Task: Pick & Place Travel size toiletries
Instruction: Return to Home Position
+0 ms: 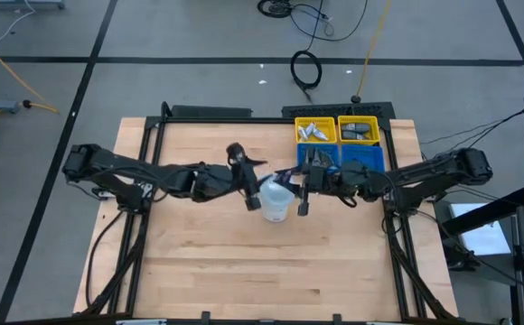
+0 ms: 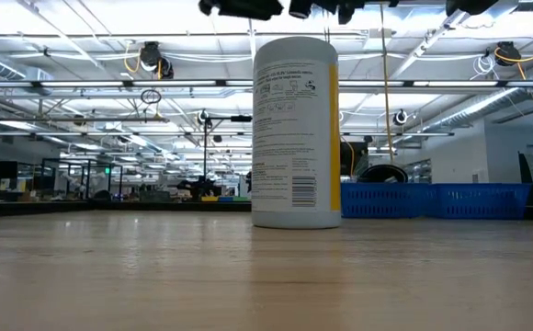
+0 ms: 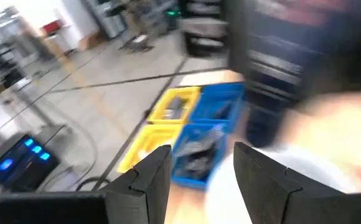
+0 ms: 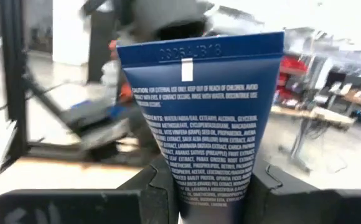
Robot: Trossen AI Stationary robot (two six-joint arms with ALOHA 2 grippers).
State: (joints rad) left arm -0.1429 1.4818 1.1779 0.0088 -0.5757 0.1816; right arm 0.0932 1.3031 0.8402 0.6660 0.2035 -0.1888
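Now my right gripper (image 4: 209,183) clamps a blue tube (image 4: 200,93) over the table (image 1: 199,262) centre.
Left gripper (image 3: 202,171) gapes empty beside it; next, I judge, carry tube to bins (image 1: 337,143), release.

Dark blue tube (image 4: 202,112) (white print, crimp up) held between right fingers (image 4: 150,186).

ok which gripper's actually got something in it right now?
The right gripper: it is shut on a dark blue tube with white print. The left gripper is open and empty.
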